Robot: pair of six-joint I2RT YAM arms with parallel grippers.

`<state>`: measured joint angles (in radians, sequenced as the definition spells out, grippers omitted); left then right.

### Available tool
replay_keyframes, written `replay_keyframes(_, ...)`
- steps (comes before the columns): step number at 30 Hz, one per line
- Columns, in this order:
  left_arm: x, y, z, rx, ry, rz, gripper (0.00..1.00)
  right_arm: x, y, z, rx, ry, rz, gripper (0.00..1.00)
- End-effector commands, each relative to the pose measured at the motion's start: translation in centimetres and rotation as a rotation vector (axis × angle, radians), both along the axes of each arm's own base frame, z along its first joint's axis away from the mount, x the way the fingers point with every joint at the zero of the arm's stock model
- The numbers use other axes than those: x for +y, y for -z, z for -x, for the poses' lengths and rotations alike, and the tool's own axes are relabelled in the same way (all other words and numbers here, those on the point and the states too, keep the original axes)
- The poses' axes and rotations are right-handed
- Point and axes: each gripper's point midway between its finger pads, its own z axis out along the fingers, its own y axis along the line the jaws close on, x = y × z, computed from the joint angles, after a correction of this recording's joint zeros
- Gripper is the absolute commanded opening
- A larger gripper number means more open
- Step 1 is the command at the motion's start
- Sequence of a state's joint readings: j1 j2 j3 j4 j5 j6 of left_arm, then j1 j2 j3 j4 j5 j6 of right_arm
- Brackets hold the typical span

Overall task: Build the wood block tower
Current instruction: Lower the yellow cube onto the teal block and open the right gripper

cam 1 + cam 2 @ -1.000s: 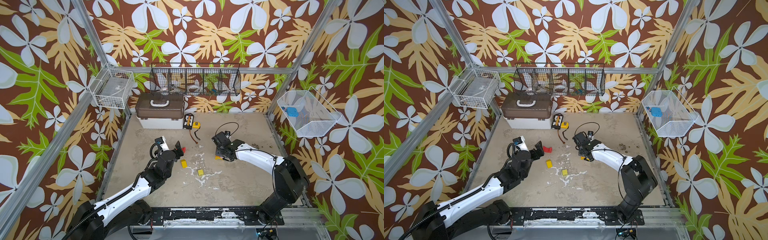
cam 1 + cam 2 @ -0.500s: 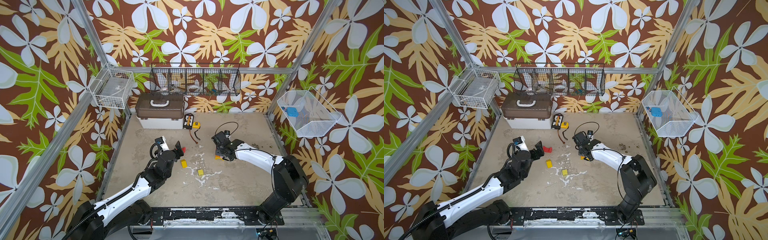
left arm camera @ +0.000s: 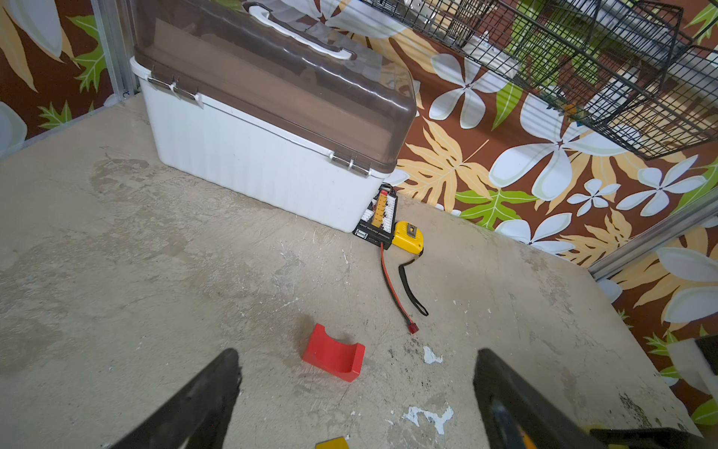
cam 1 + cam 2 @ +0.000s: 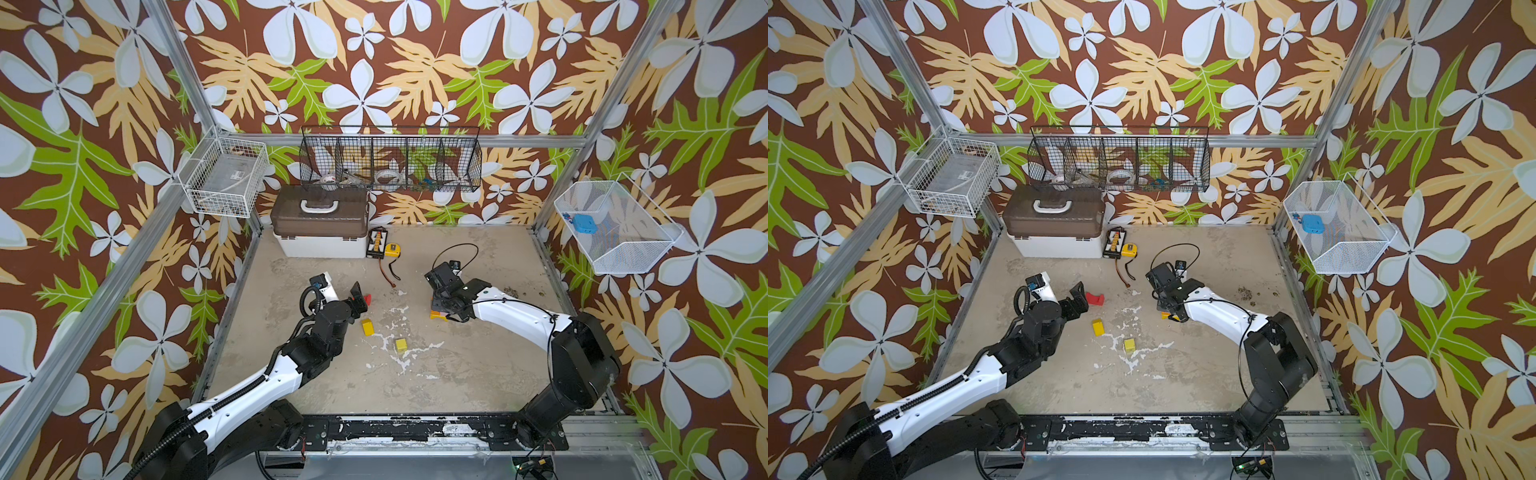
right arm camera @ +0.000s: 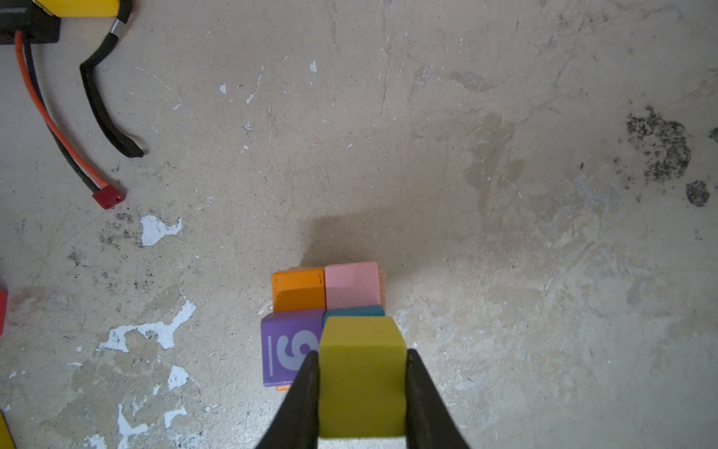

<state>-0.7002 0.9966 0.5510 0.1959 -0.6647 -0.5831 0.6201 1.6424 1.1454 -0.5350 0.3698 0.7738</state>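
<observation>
In the right wrist view my right gripper (image 5: 361, 353) is shut on a yellow block (image 5: 361, 388), just above one corner of the tower. The tower's top layer shows an orange block (image 5: 298, 289), a pink block (image 5: 351, 285), a purple block with a white "9" (image 5: 289, 350) and a sliver of a teal block (image 5: 353, 311). In both top views the right gripper (image 4: 440, 305) (image 4: 1167, 309) hides most of the tower (image 4: 438, 314). My left gripper (image 3: 355, 355) (image 4: 360, 299) stands open just short of a red arch (image 3: 334, 353) (image 4: 1095, 299). Two yellow blocks (image 4: 367, 327) (image 4: 400, 345) lie loose.
A white toolbox with a brown lid (image 4: 320, 226) stands at the back left. Beside it are a black connector board (image 4: 376, 244), a yellow tape measure (image 4: 391, 249) and a red cable (image 4: 388, 274). Wire baskets (image 4: 390, 160) hang on the walls.
</observation>
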Motion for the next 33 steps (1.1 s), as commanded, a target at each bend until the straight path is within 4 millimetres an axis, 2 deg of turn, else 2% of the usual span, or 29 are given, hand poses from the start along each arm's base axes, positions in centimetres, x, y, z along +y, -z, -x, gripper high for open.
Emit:
replay_keyframes(1, 0.1, -0.4, -0.1, -0.014, -0.006, 0.017, 0.95, -0.3, -0.5, 0.0, -0.017, -0.006, 0.016, 0.22)
replay_keyframes(9, -0.1, -0.3, -0.2, -0.01, -0.002, 0.016, 0.95, 0.0, 0.0, -0.2, -0.003, -0.022, 0.019, 0.29)
replay_keyframes(16, -0.1, -0.2, -0.2, -0.009, -0.003, 0.017, 0.95, 0.3, 0.6, -0.4, 0.015, -0.035, 0.029, 0.29)
replay_keyframes(19, -0.1, -0.2, -0.2, -0.01, -0.003, 0.017, 0.95, 0.3, 0.8, -0.4, 0.021, -0.037, 0.032, 0.35)
replay_keyframes(25, -0.1, -0.3, -0.1, -0.01, -0.001, 0.018, 0.95, 0.0, 0.3, -0.5, 0.007, -0.03, 0.044, 0.47)
replay_keyframes(33, -0.1, -0.3, -0.1, -0.012, 0.002, 0.022, 0.95, -0.6, -0.7, -0.7, -0.023, -0.018, 0.069, 0.52)
